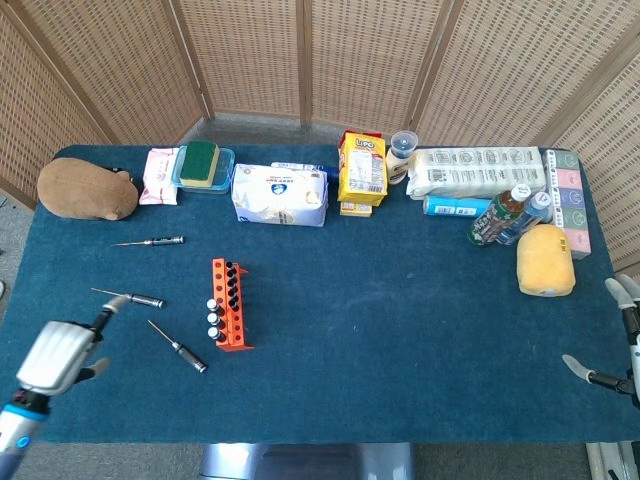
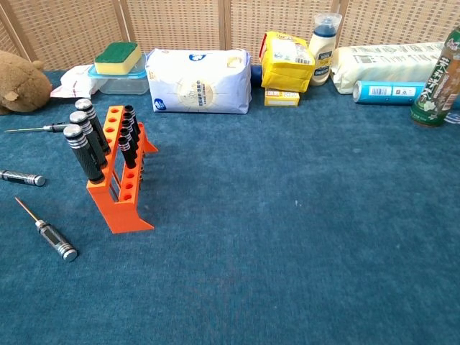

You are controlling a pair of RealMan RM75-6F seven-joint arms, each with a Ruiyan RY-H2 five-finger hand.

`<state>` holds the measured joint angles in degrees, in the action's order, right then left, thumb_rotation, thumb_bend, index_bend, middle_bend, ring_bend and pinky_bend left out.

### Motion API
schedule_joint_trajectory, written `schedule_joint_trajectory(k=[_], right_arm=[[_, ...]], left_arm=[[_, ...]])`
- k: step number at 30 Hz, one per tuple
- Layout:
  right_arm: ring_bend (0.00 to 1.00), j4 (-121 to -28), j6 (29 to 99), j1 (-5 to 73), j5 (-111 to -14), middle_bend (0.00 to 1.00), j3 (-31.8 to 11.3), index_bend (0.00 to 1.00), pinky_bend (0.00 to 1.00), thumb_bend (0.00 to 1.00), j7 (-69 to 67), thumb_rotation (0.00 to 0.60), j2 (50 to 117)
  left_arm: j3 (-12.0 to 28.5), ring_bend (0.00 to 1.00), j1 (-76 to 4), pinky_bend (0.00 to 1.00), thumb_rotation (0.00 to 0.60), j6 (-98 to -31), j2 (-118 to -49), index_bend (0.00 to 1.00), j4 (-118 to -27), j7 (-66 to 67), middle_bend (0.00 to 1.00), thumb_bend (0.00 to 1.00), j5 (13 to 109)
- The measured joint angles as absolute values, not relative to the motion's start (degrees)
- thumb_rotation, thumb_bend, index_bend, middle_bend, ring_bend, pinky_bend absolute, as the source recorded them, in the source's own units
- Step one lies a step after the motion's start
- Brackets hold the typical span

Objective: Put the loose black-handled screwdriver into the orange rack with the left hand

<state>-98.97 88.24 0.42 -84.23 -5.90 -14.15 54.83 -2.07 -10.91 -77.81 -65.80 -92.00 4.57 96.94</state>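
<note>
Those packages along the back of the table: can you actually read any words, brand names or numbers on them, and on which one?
"Lipo": on the yellow snack bag, at its top, as best I can read it.
White bag: a round emblem with print, too small to read.
Blue tube: dark print, blurred.
Green bottle: label characters, not legible.
White roll pack: small print, unreadable.
</note>
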Motion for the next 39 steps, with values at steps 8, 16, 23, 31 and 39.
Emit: schedule_joint_trajectory(k=[8,16,23,31,39], right_arm=[[0.01,-98.97,88.09,0.34,-84.3,0.02,-5.78,0.01,0.0,0.0,-15.03,0.545,54.49],[0.01,-98.56,88.51,0.01,-84.49,0.02,-5.83,0.01,0.0,0.0,-17.9,0.544,53.66],[0.01,-98.42,88.73,-0.27,-84.34,0.02,-5.92,0.01,0.0,0.0,-19.75,0.544,52.95],[0.01,-98.55,88.56,-0.26,-84.72,0.03,-5.74,0.01,0.0,0.0,-20.25,0.544,52.68],[0.01,-98.38,88.84,-0.39,-84.37,0.03,-5.97,0.01,0.0,0.0,-20.89,0.544,52.61]], left_arm=[[-1.08,0.98,-15.94,0.93,0.6,-68.67,-69.76,0.33,-93.13,11.87,1.0,0.21,95.31],[-0.3,0.98,-18.43,0.93,0.6,-63.73,-72.46,0.36,-96.88,20.36,1.0,0.23,90.44],[-1.71,0.98,-19.9,0.93,0.6,-60.41,-75.04,0.37,-97.96,25.07,1.0,0.24,88.8],[-3.6,0.98,-20.11,0.93,0.6,-59.76,-77.11,0.37,-97.64,27.9,1.0,0.25,88.01],[-3.28,0.98,-20.76,0.93,0.6,-59.51,-77.97,0.38,-97.63,30.12,1.0,0.28,85.84]])
